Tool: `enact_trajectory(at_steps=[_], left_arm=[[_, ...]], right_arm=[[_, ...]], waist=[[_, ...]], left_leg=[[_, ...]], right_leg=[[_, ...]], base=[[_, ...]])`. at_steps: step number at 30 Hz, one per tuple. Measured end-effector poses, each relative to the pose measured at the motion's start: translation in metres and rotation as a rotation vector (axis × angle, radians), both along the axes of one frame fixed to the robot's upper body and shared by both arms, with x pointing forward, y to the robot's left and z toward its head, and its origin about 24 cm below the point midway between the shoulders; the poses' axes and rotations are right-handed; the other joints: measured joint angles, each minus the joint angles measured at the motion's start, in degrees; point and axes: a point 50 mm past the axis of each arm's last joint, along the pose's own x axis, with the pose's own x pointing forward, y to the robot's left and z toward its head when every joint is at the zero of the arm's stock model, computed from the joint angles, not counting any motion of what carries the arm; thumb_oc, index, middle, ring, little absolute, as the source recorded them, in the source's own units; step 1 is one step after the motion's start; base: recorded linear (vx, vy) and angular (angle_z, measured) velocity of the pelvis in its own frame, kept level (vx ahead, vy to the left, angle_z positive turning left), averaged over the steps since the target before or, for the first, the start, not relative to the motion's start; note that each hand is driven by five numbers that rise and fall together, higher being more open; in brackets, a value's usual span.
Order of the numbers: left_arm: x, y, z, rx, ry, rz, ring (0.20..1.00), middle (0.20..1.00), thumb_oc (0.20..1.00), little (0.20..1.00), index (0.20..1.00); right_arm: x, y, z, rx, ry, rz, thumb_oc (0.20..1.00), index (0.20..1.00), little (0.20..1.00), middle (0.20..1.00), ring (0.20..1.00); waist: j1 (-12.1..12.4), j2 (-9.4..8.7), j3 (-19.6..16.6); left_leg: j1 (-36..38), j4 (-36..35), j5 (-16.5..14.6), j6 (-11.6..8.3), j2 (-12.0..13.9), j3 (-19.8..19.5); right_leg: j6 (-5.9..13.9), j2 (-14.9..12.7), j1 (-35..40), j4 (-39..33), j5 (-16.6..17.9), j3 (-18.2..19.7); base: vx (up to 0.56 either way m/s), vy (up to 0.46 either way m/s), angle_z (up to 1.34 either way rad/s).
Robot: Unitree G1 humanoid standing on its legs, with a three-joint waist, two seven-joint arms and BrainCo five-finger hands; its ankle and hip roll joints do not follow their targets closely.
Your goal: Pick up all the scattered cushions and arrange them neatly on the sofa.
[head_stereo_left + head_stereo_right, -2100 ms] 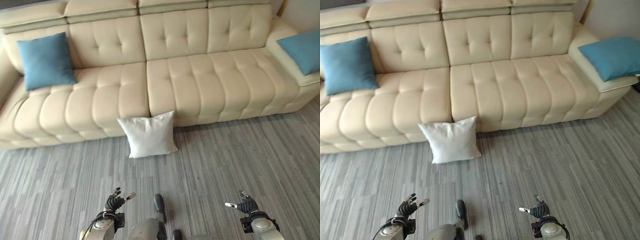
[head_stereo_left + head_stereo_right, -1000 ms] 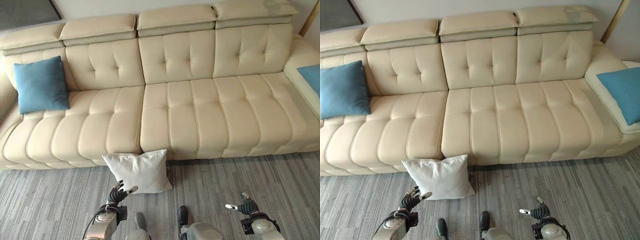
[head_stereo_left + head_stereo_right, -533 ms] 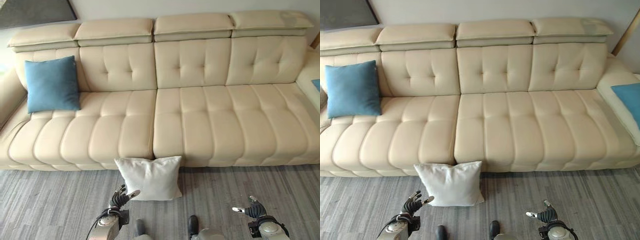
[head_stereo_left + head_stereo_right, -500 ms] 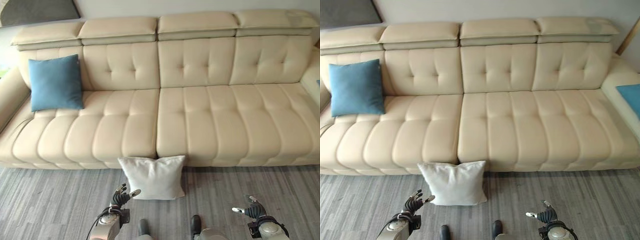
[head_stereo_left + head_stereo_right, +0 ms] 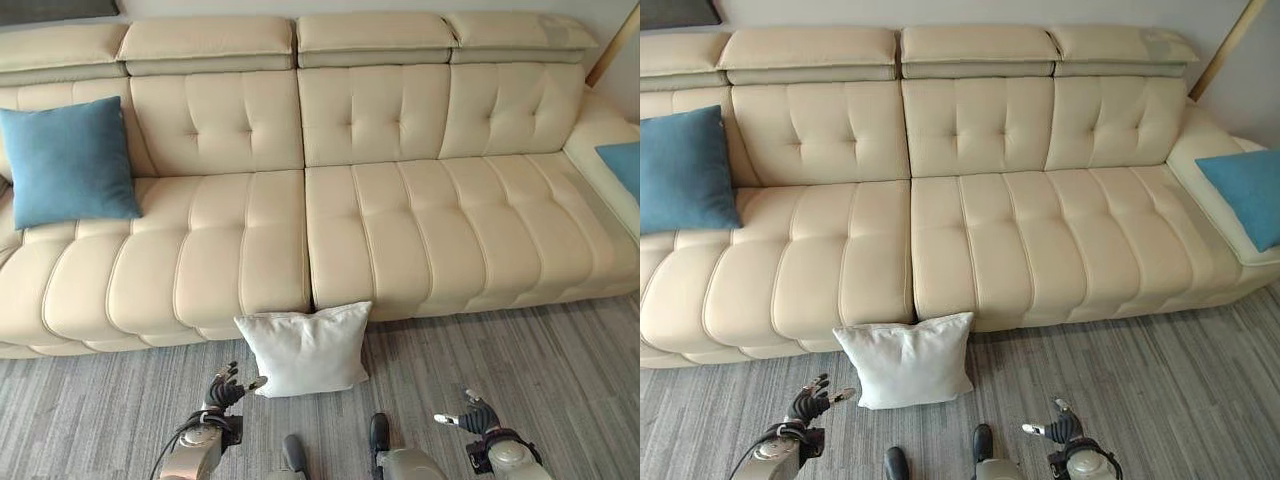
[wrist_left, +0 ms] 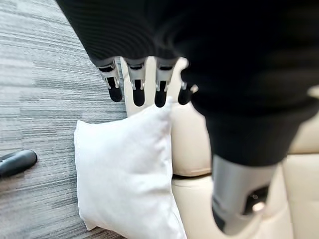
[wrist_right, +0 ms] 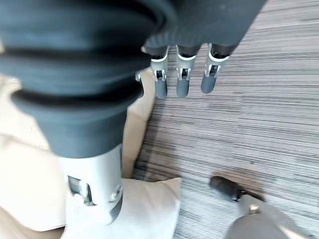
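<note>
Both hands hung low over the carpet, the left hand and right hand with fingers loosely spread, holding nothing. The white cushion leaned against the sofa front, seemingly just beyond the left hand, where it had stood a second earlier.

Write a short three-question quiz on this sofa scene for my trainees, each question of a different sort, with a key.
1. True or false: the white cushion lies on the sofa seat.
2. Which colour are the cushions already on the sofa? A) blue B) white C) grey
3. Fill in: the left hand and right hand are both ____, holding nothing.

Key: 1 false, it stands on the floor against the sofa front; 2 A, one blue cushion at the left end, another at the right; 3 open.
</note>
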Motion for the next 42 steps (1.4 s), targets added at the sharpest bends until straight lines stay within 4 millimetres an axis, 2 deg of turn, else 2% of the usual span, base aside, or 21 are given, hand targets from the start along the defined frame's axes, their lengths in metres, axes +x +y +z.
enact_trajectory(at_steps=[2, 4, 8, 9, 11, 12, 14, 16, 19, 20, 23, 26, 28, 29, 31, 32, 33, 35, 36, 38, 42], left_arm=[[0.013, -0.005, 0.006, -0.012, -0.035, -0.013, 1.000, 1.000, 1.000, 1.000, 1.000], [0.012, -0.010, 0.003, -0.031, -0.030, -0.011, 1.000, 1.000, 1.000, 1.000, 1.000], [0.010, -0.013, 0.002, -0.042, -0.028, -0.012, 1.000, 1.000, 1.000, 1.000, 1.000], [0.007, -0.013, 0.001, -0.043, -0.020, -0.009, 1.000, 1.000, 1.000, 1.000, 1.000], [0.008, -0.014, 0.001, -0.045, -0.021, -0.008, 1.000, 1.000, 1.000, 1.000, 1.000], [0.006, -0.014, -0.001, -0.047, -0.007, -0.005, 1.000, 1.000, 1.000, 1.000, 1.000], [-0.001, -0.014, -0.005, -0.050, 0.011, -0.001, 1.000, 1.000, 1.000, 1.000, 1.000], [-0.006, -0.014, -0.007, -0.052, 0.023, 0.002, 1.000, 1.000, 1.000, 1.000, 1.000], [0.000, -0.002, -0.001, -0.011, 0.004, 0.004, 1.000, 1.000, 1.000, 1.000, 1.000], [0.002, 0.004, 0.002, 0.013, -0.002, 0.008, 1.000, 1.000, 1.000, 1.000, 1.000], [0.019, 0.013, 0.012, 0.065, -0.045, 0.006, 1.000, 1.000, 1.000, 1.000, 1.000], [0.035, 0.017, 0.020, 0.101, -0.081, 0.007, 1.000, 1.000, 1.000, 1.000, 1.000], [0.054, 0.030, 0.030, 0.244, -0.087, -0.019, 1.000, 1.000, 1.000, 1.000, 1.000], [0.058, 0.034, 0.035, 0.289, -0.100, -0.020, 1.000, 1.000, 1.000, 1.000, 1.000], [0.069, 0.059, 0.050, 0.394, -0.131, 0.085, 1.000, 1.000, 1.000, 1.000, 1.000], [0.074, 0.061, 0.053, 0.413, -0.136, 0.119, 1.000, 1.000, 1.000, 1.000, 1.000], [0.073, 0.066, 0.047, 0.414, -0.097, 0.243, 1.000, 1.000, 1.000, 1.000, 1.000], [0.071, 0.056, 0.042, 0.388, -0.102, 0.248, 1.000, 1.000, 1.000, 1.000, 1.000], [0.069, 0.049, 0.040, 0.375, -0.113, 0.235, 1.000, 1.000, 1.000, 1.000, 1.000], [0.057, 0.048, 0.035, 0.380, -0.117, 0.224, 1.000, 1.000, 1.000, 1.000, 1.000], [0.047, 0.045, 0.025, 0.367, -0.071, 0.221, 1.000, 1.000, 1.000, 1.000, 1.000]], right_arm=[[-0.004, 0.000, -0.004, 0.004, 0.024, -0.014, 1.000, 1.000, 1.000, 1.000, 1.000], [0.010, -0.009, 0.004, -0.025, -0.017, -0.023, 1.000, 1.000, 1.000, 1.000, 1.000], [0.014, -0.010, 0.008, -0.033, -0.036, -0.015, 1.000, 1.000, 1.000, 1.000, 1.000], [0.017, -0.010, 0.009, -0.034, -0.045, -0.013, 1.000, 1.000, 1.000, 1.000, 1.000], [0.019, -0.011, 0.011, -0.039, -0.049, -0.008, 1.000, 1.000, 1.000, 1.000, 1.000], [0.019, -0.014, 0.012, -0.048, -0.049, -0.009, 1.000, 1.000, 1.000, 1.000, 1.000], [0.013, -0.022, 0.011, -0.069, -0.033, -0.011, 1.000, 1.000, 1.000, 1.000, 1.000], [0.012, -0.031, 0.014, -0.102, -0.028, -0.007, 1.000, 1.000, 1.000, 1.000, 1.000], [0.014, -0.016, 0.011, -0.067, -0.038, 0.013, 1.000, 1.000, 1.000, 1.000, 1.000], [0.020, -0.007, 0.011, -0.044, -0.052, 0.017, 1.000, 1.000, 1.000, 1.000, 1.000], [0.050, 0.012, 0.020, -0.021, -0.121, 0.073, 1.000, 1.000, 1.000, 1.000, 1.000], [0.069, 0.014, 0.031, -0.035, -0.175, 0.081, 1.000, 1.000, 1.000, 1.000, 1.000], [0.087, 0.015, 0.043, -0.056, -0.233, 0.084, 1.000, 1.000, 1.000, 1.000, 1.000], [0.087, 0.015, 0.043, -0.059, -0.233, 0.080, 1.000, 1.000, 1.000, 1.000, 1.000], [0.110, 0.028, 0.059, -0.070, -0.318, 0.122, 1.000, 1.000, 1.000, 1.000, 1.000], [0.117, 0.038, 0.063, -0.069, -0.339, 0.146, 1.000, 1.000, 1.000, 1.000, 1.000], [0.125, 0.055, 0.064, -0.051, -0.356, 0.156, 1.000, 1.000, 1.000, 1.000, 1.000], [0.115, 0.060, 0.058, -0.019, -0.355, 0.156, 1.000, 1.000, 1.000, 1.000, 1.000], [0.112, 0.059, 0.055, -0.024, -0.349, 0.149, 1.000, 1.000, 1.000, 1.000, 1.000], [0.111, 0.062, 0.055, -0.020, -0.354, 0.148, 1.000, 1.000, 1.000, 1.000, 1.000], [0.109, 0.054, 0.053, -0.036, -0.342, 0.122, 1.000, 1.000, 1.000, 1.000, 1.000]], waist=[[0.6, -2.59, 1.3], [1.5, -1.52, 2.4], [1.8, -1.65, 2.8], [1.9, -1.20, 2.8], [2.2, 0.25, 2.8], [2.3, 0.69, 3.2], [2.3, 1.75, 2.6], [2.3, 4.29, 2.0], [2.6, 1.44, 2.2], [2.9, 0.09, 2.4], [4.0, -1.68, 3.6], [4.8, -2.50, 4.6], [4.9, -2.81, 6.7], [5.0, -3.18, 7.1], [5.3, -3.22, 11.4], [5.4, -3.94, 12.8], [5.5, -4.43, 14.2], [5.4, -4.95, 14.1], [5.5, -4.90, 14.1], [6.8, -5.13, 13.9], [6.2, -4.77, 13.3]], left_leg=[[-5.7, 12.6, 0.5, -1.94, 0.3, -2.6], [-8.8, 17.8, 0.9, -2.68, 1.8, -6.5], [-5.8, 4.5, 1.1, -3.12, 3.1, -6.2], [-5.4, 1.3, 1.4, -3.28, 3.5, -6.8], [-5.3, -4.2, 3.0, -4.85, 4.8, -10.8], [-5.1, -4.2, 4.0, -4.78, 5.2, -10.2], [-3.9, -4.1, 4.2, -4.45, 5.0, -9.2], [-3.0, -4.1, 5.1, -2.10, 3.8, -9.0], [-3.0, -3.7, 4.8, -0.21, 0.0, -8.6], [-3.8, -3.7, 4.7, 0.39, -0.9, -8.1], [-7.8, -3.7, 4.9, 1.58, -2.0, -7.8], [-10.4, -3.7, 4.8, 1.66, -2.1, -7.6], [-14.0, -3.7, 5.3, 2.14, -2.2, -7.7], [-14.0, -3.7, 5.6, 2.57, -2.7, -7.7], [-15.1, -3.7, 6.3, 3.88, -1.8, -6.0], [-15.4, -3.7, 6.1, 4.42, -2.2, -6.0], [-15.2, -3.7, 5.8, 4.83, -1.8, -6.0], [-14.6, -3.7, 5.5, 4.43, -3.7, -7.4], [-14.1, -3.7, 5.5, 4.30, -4.5, -7.9], [-13.8, -3.7, 5.2, 3.67, -4.3, -7.8], [-14.1, -3.7, 5.4, 2.79, -3.4, -9.8]], right_leg=[[-1.53, -1.6, 0.4, 0.2, -0.2, 0.2], [-3.74, -0.5, 1.2, 0.0, -0.2, 0.1], [-4.83, 0.3, 2.1, -0.1, -0.9, -0.3], [-4.19, 0.7, 2.3, -0.1, -1.0, 0.1], [-4.35, 1.8, 2.4, -0.1, -1.7, 0.1], [-2.62, 1.8, 3.4, -0.1, -1.5, 0.3], [-2.25, 1.9, 4.4, -0.1, -1.8, 0.3], [-1.08, 1.8, 5.0, 0.1, -1.9, 0.8], [1.17, -1.8, 4.8, 0.2, -2.2, 1.5], [1.80, -2.7, 3.8, 0.3, -2.1, 1.6], [2.97, -3.7, -0.3, 0.3, -1.3, 2.2], [3.33, -3.9, -3.3, 0.3, -0.7, 2.9], [3.46, -3.9, -6.7, 0.3, 0.4, 2.9], [3.50, -4.3, -6.7, 0.3, 0.4, 2.8], [4.74, -4.3, -14.5, 11.6, -0.1, 2.5], [5.66, -4.5, -17.0, 15.4, -0.9, 2.1], [5.79, -3.6, -21.2, 18.7, -6.1, 1.2], [3.52, -2.1, -18.0, 8.8, -3.7, 3.3], [2.42, -2.3, -16.5, 7.3, -0.1, 4.3], [1.83, -2.0, -14.5, 3.7, 3.3, 4.2], [0.67, -0.7, -12.1, 0.2, 5.4, 2.4]], base=[[0.08, -0.052, 0.06], [0.18, 0.015, -0.05], [0.16, 0.093, 0.04], [0.21, 0.185, 0.01], [0.20, 0.210, -0.05], [0.22, 0.220, -0.16], [0.15, 0.147, -0.19], [0.11, 0.122, -0.14], [0.05, 0.111, 0.02], [0.00, 0.110, -0.03], [-0.05, 0.094, -0.04], [-0.05, 0.177, -0.10], [-0.08, 0.124, 0.03], [-0.18, 0.112, -0.18], [-0.09, 0.081, -0.41], [0.09, 0.058, -0.33], [0.10, 0.025, -0.01], [0.02, -0.010, 0.52], [0.02, -0.056, 0.51], [0.03, -0.036, 0.08], [0.02, -0.021, 0.21]])
